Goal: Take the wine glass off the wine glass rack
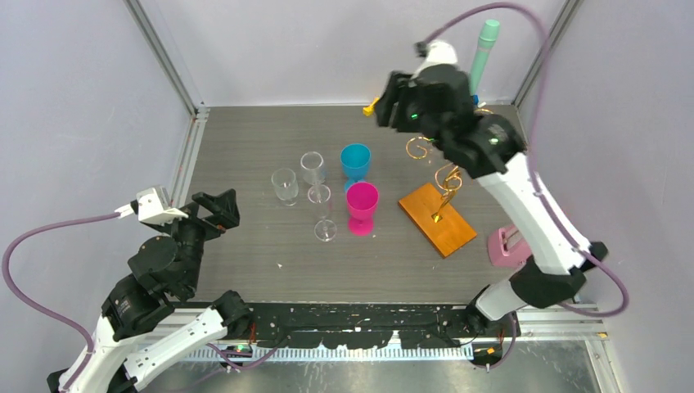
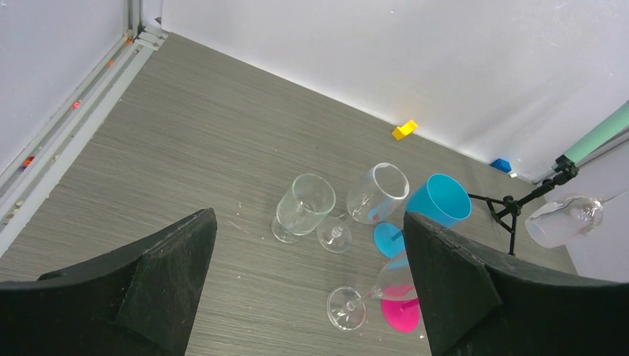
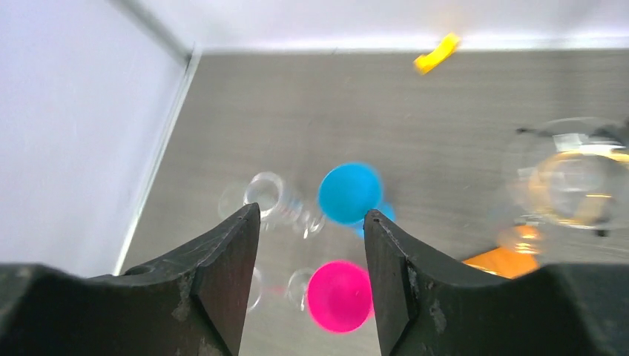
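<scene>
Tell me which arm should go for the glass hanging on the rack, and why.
Right. The right gripper hovers open near the wine glass hanging on the wine glass rack; the left gripper is far off.

The desk (image 1: 245, 270) has a grey wood-grain top. Plain pale panels enclose it: a back wall (image 1: 327, 49), a left wall (image 1: 74, 106) and a right wall (image 1: 630, 106). Aluminium posts (image 1: 164, 57) stand at both rear corners. An aluminium rail (image 1: 187, 155) borders the desk's left edge. Lighting is even and diffuse.

Left claw (image 2: 308, 222), right claw (image 3: 311, 216), both agape.
</scene>
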